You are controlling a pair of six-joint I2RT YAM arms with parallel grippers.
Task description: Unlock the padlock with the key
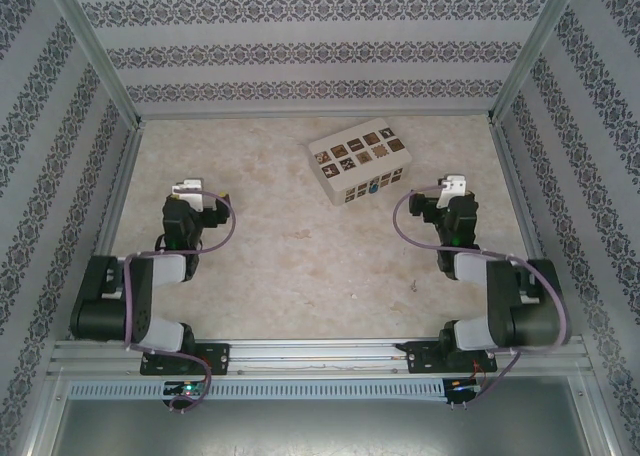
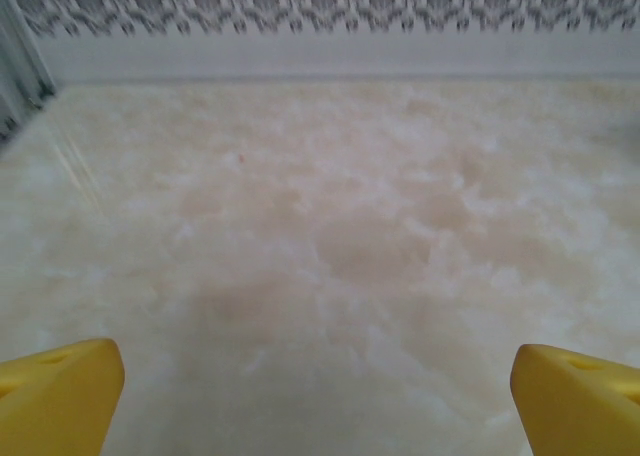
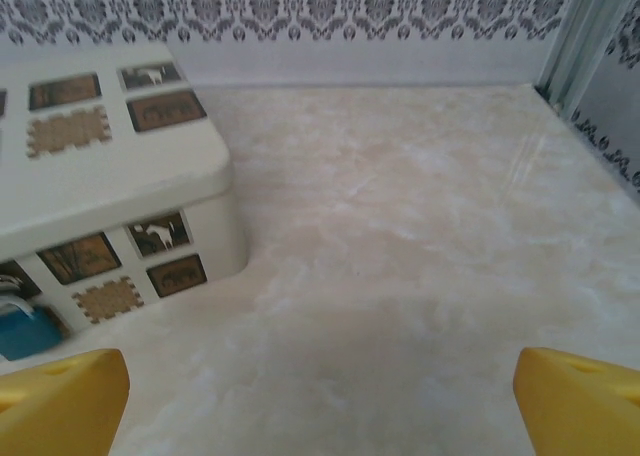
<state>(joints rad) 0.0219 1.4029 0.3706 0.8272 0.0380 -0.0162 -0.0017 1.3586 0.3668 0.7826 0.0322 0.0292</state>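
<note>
From above, a cream box (image 1: 358, 161) with dark square pictures sits at an angle on the far half of the table (image 1: 290, 256); its lid is down, so whatever it holds is hidden; the padlock (image 1: 372, 188) is a tiny blue speck against the box's near side wall, too small to show its shackle; the left gripper (image 1: 186, 189) hangs well left of the box, and the right gripper (image 1: 454, 185) is near the box's right end and the padlock.

At the left wrist, two yellow fingers (image 2: 60, 396) sit in the bottom corners, cut off by the frame and spread wide, with bare table between them; a patterned wall (image 2: 320, 1) runs along the top.

At the right wrist, the fingers (image 3: 575, 401) also stand wide apart and empty; the box is cropped at the left edge; the padlock (image 3: 22, 331), blue with a thin silver shackle, sits low against the box's side, half cut off and blurred, just above the left finger and outside the gap between the jaws; whether it hangs from the box or rests on the table I cannot tell.
</note>
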